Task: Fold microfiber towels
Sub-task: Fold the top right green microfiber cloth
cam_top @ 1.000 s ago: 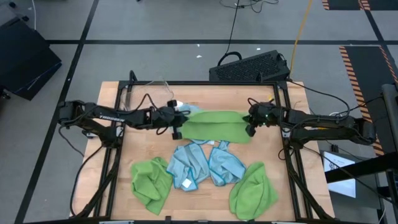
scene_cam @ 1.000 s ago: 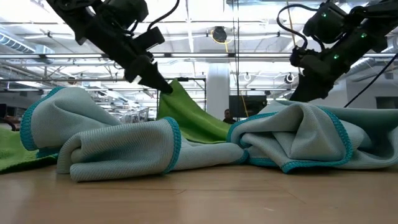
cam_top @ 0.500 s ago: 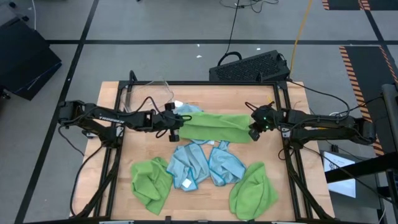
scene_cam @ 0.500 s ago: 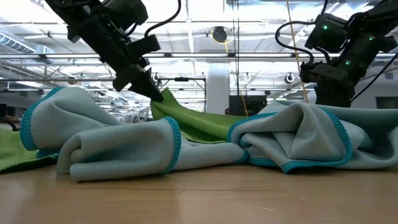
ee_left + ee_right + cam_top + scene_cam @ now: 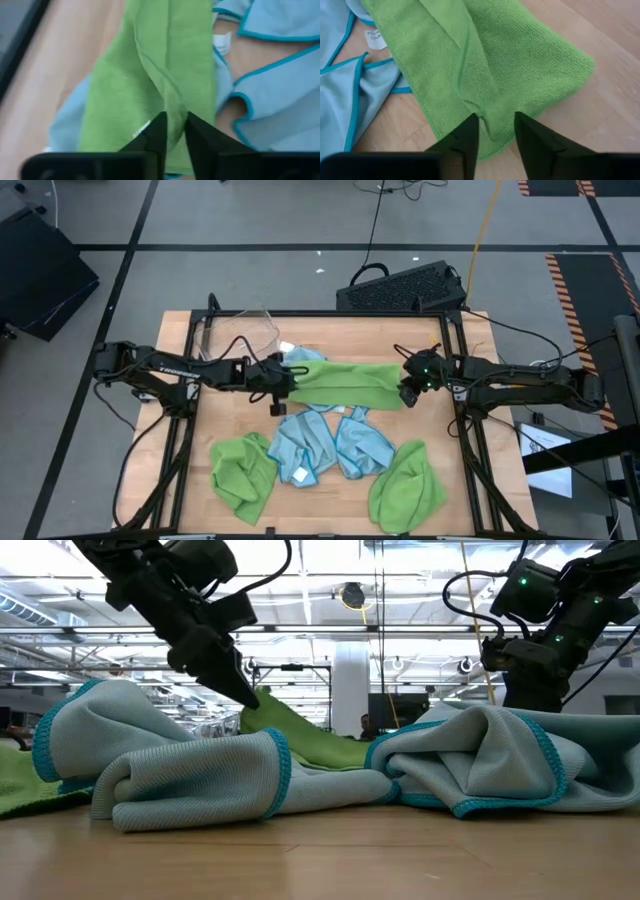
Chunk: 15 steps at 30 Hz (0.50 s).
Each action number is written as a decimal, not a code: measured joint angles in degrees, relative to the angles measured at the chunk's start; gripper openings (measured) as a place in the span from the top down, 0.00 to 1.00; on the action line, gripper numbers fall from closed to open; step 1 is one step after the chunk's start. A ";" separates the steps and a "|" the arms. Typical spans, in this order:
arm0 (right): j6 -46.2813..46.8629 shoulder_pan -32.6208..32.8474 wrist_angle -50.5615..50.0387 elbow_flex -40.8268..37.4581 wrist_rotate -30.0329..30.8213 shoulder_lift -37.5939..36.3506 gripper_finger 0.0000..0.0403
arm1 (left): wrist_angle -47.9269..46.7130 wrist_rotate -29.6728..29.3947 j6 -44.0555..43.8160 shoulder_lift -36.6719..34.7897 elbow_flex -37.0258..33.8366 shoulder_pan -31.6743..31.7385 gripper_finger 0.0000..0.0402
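The high view looks straight down from well above on the whole wooden table [image 5: 330,345], with the folded green towel [image 5: 345,383] just toward twelve o'clock of centre, while the low view sits at tabletop height and faces level across the crumpled blue towels [image 5: 200,775] into the room behind. Each wrist view looks close down past its own dark fingers [image 5: 160,137] [image 5: 465,142] onto that same green towel, from its nine and three o'clock ends.

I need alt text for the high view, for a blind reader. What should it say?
Seen from above, the left gripper and right gripper flank a folded green towel on the wooden table. Two blue towels and two crumpled green ones lie nearer the camera.
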 joint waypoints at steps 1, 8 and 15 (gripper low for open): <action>0.00 0.01 0.00 0.00 -0.28 0.00 0.66 | -0.15 0.13 -0.71 0.00 0.00 0.02 0.75; 1.27 0.12 -0.06 0.00 -5.98 0.00 0.52 | -1.05 -2.68 -2.06 0.00 0.00 0.02 0.56; 1.34 1.15 -0.52 0.00 -5.68 0.00 0.45 | -4.44 4.42 -3.79 0.00 0.02 -0.02 0.48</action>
